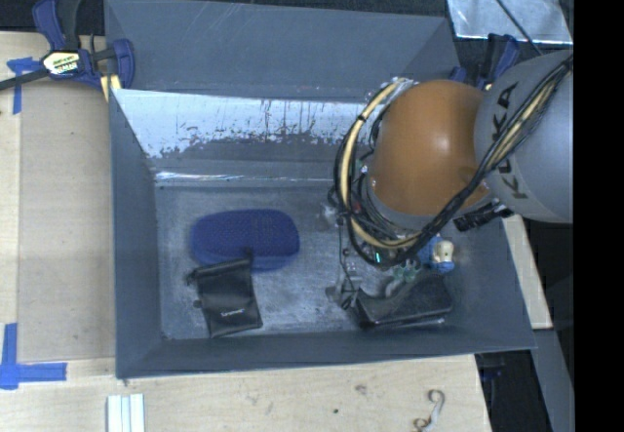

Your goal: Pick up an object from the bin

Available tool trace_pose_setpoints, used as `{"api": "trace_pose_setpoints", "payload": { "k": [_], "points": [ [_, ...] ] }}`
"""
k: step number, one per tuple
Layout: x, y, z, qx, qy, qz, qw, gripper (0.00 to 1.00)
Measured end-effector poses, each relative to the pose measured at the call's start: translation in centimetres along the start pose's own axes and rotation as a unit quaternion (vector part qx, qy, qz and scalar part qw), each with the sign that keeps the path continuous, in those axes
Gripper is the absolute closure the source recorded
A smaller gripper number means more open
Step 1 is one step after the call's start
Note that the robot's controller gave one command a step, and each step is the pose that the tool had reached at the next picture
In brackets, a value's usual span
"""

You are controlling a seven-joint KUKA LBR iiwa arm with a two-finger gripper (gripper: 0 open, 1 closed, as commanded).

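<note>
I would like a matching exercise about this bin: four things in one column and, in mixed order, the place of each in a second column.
Things:
1. blue oval pad
2. left black item
3. right black item
4. orange cover

Places:
a. on the arm
b. front left of the bin
c. front right, partly under the arm
d. left, just behind a black item

Pairs: 1-d, 2-b, 3-c, 4-a

The bin [132, 225] holds four things: one blue oval pad [244, 235], two black flat pieces [226, 296] [409, 308] and a small figure with a blue body.
</note>
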State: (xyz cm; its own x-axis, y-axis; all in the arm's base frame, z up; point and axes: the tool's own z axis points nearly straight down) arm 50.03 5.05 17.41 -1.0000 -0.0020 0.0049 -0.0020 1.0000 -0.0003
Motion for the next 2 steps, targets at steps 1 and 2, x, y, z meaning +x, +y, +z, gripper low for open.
{"api": "trace_pose_setpoints", "payload": {
  "k": [1, 2],
  "points": [
    [-6.68, 7.76, 9.76, 0.000, -0.0054, -0.120, 0.9927, 0.00],
    [-6.76, 7.65, 9.29, -0.001, -0.0059, -0.118, 0.9930, 1.00]
  ]
}}
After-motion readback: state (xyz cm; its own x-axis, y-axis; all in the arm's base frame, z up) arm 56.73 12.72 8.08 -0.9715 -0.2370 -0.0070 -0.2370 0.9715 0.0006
